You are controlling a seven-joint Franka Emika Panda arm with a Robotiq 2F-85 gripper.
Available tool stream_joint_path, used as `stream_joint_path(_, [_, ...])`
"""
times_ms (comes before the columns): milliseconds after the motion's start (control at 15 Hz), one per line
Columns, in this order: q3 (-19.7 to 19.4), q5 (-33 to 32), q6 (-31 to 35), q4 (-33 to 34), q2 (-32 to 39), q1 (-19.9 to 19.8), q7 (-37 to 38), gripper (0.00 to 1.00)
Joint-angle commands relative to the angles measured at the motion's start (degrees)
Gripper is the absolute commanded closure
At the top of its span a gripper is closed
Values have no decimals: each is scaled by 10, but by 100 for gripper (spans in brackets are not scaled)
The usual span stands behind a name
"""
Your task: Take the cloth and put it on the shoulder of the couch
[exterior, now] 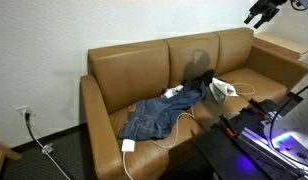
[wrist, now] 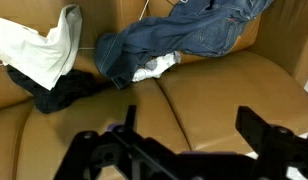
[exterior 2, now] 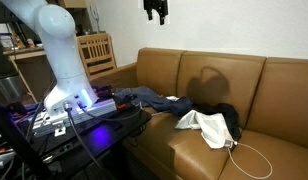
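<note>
Cloth [exterior: 164, 112] drapes couch [exterior: 129, 65]; exterior views show gripper [exterior 2: 154, 12] aloft.

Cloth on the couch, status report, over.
Gripper high above couch, jaws open, empty. Blue denim cloth spread on seat, untouched. White cable and white cloth lie alongside.

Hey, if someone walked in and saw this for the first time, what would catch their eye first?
Probably the crumpled blue denim garment sprawled across the seat of the tan leather couch, with a white cloth lying beside it. Then the black gripper, hanging high above the couch with its jaws open.
</note>
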Motion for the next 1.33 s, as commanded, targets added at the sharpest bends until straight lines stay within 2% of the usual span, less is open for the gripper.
stream_joint_path(0, [19,13,-3,2,5,-22,-10,0])
stream_joint_path(200, [-25,86,19,4,50,-20,-21,0])
stream_joint_path(400, [-53,156,15,-3,77,-27,-42,0])
stream_joint_path(467, [-52,169,12,-9,72,-34,-46,0])
stream_joint_path(533, [-31,150,2,0,68,-42,-34,0])
stream_joint_path(733, [-35,166,2,-2,77,-47,-40,0])
stream_joint_path(800, [-35,161,1,12,96,-47,-37,0])
stream_joint_path(933, [-49,186,30,56,192,-44,-10,0])
stream_joint_path(1000, [-91,186,36,62,210,-12,8,0])
stream_joint_path(1200, [-118,235,54,93,305,-11,22,0])
stream_joint_path(1267, [-121,260,79,99,340,-13,15,0])
